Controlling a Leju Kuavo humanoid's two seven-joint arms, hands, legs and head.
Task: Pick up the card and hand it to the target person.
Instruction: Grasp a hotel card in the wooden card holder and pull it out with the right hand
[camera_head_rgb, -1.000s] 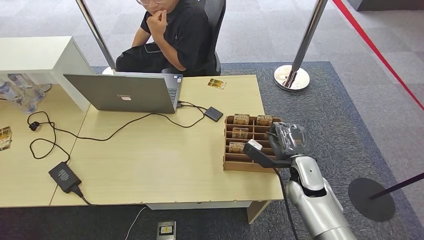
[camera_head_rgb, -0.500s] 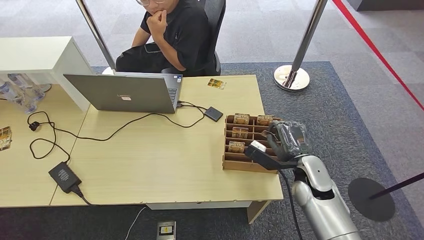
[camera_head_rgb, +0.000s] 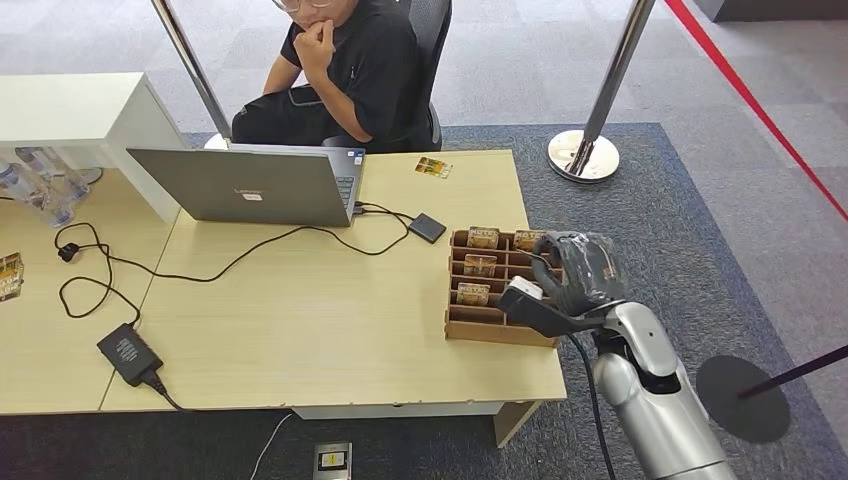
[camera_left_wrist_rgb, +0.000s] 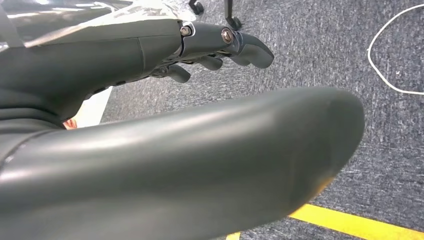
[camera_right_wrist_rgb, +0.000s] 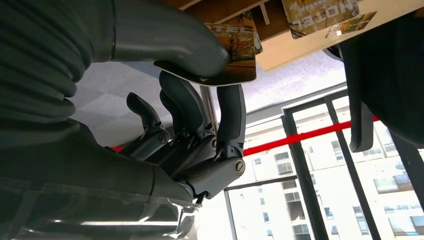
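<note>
Head view: the wooden card rack (camera_head_rgb: 495, 330) sits at the desk's (camera_head_rgb: 330, 330) right end with hotel cards standing in its slots. My right hand (camera_head_rgb: 575, 275), at the rack's right edge, pinches a card (camera_right_wrist_rgb: 235, 55) between thumb and finger. It has drifted slightly rightward. My left hand (camera_left_wrist_rgb: 220, 47) hangs empty, fingers loosely apart.

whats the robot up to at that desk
The robot's right hand is at the wooden card rack on the desk's near right corner, pinching a hotel card between thumb and a finger. More cards stand in the rack. A person sits behind the laptop across the desk, not reaching out. The left hand hangs over the carpet, holding nothing.
</note>
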